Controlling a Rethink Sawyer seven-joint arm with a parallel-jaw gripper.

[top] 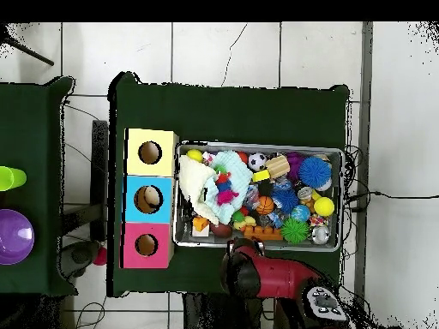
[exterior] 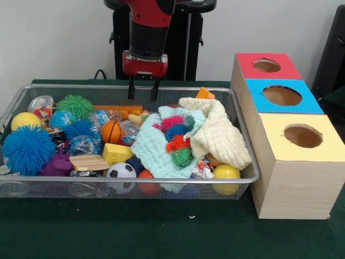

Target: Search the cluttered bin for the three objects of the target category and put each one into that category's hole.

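1. The tool [exterior: 143, 89] hangs with its two fingers spread, empty, above the far rim of the wire bin [exterior: 245, 141].
2. Just below it lies an orange block [exterior: 119, 110], and off to the right a cream cloth [exterior: 215, 132] over a mint cloth [exterior: 153, 148].
3. Spiky balls [exterior: 176, 141] rest on the cloths.
4. On the tabletop [exterior: 161, 226], right of the bin, stand the red box [exterior: 267, 66], blue box [exterior: 281, 96] and yellow box [exterior: 302, 137], each with a hole.

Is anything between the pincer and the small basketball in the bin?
Nothing covers the small basketball; it lies exposed among toys in the wire bin. The pincer hangs open above the bin's far rim, with only open air between them. The cream cloth lies off to the side.
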